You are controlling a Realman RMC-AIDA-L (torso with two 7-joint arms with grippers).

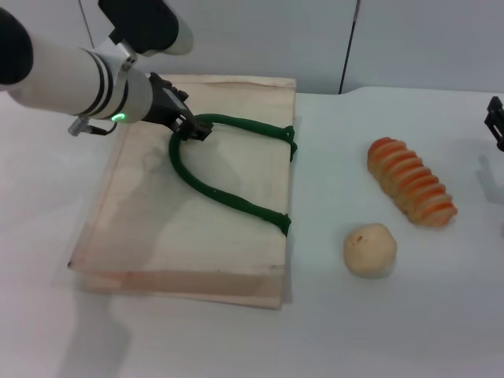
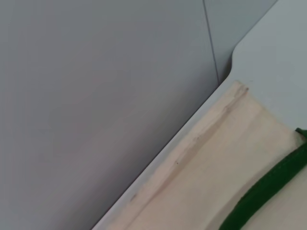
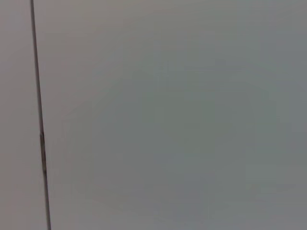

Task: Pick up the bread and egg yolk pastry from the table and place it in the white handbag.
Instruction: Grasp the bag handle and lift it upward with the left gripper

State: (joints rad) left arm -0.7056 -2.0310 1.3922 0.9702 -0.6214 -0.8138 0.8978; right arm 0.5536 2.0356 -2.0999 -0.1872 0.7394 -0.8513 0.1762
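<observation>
The left hand [image 1: 191,126] sits over the white handbag [image 1: 157,228], its fingers still part open around the top of the green handle [image 1: 220,197], which arches up off the cloth. The bag lies flat on the table [image 1: 354,331]; it looks limp and light, so lifting by the rope handle should open its mouth. The bread [image 1: 411,183] lies well to the right, probably soft and crushable, best taken across its middle ridges. The egg yolk pastry [image 1: 369,250], just beside it, seems crumbly and apt to roll. The right hand [image 1: 495,120] is parked at the table's far right edge; its opening cannot be told.
</observation>
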